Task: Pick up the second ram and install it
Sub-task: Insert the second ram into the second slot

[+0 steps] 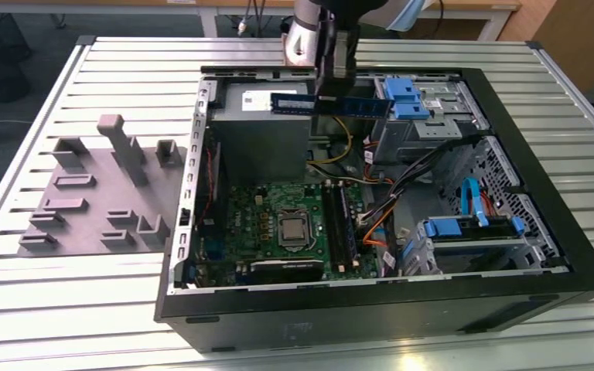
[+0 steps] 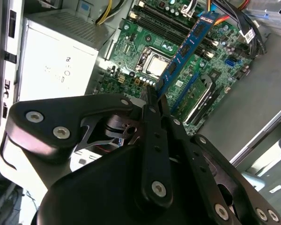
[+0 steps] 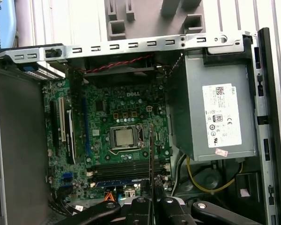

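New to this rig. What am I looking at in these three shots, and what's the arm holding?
A single robot arm works over an open black desktop computer case lying on a slatted metal table. The exterior view comes from a camera off the arm; both wrist views ride near its wrist, looking down past its black pincer. The pincer is shut on the long blue ram stick, held in the air above the case near the grey power supply. Below sits the green motherboard. Beside the case rests a grey plastic fixture with upright pegs.
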`<action>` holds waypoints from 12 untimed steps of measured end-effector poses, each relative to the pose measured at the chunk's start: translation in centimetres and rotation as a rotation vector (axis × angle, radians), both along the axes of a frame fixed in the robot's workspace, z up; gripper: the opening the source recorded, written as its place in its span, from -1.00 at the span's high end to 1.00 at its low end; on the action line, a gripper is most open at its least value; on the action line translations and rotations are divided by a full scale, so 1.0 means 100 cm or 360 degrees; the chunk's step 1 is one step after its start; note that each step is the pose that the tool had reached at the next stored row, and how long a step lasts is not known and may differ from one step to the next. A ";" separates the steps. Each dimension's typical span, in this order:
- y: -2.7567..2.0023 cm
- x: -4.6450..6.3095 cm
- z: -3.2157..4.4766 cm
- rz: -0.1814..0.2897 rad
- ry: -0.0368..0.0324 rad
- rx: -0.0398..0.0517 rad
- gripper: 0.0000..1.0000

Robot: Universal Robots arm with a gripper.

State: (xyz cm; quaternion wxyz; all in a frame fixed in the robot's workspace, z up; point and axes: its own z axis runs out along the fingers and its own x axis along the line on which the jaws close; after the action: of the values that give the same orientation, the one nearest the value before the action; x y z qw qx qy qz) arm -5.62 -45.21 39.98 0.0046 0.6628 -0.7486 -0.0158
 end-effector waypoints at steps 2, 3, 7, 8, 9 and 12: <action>0.0000 0.000 -0.0001 -0.0027 0.0000 0.0000 0.73; 0.0000 0.000 -0.0002 -0.0040 0.0000 0.0000 0.73; 0.0000 0.000 -0.0005 -0.0094 0.0000 0.0000 0.73; 0.0000 0.000 -0.0006 -0.0107 0.0000 0.0000 0.73; 0.0000 0.000 -0.0007 -0.0121 0.0000 0.0000 0.73; 0.0000 0.000 -0.0012 -0.0177 0.0000 0.0000 0.73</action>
State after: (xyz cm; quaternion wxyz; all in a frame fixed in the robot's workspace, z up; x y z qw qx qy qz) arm -5.62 -45.21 39.86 0.0037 0.6202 -0.7842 -0.0160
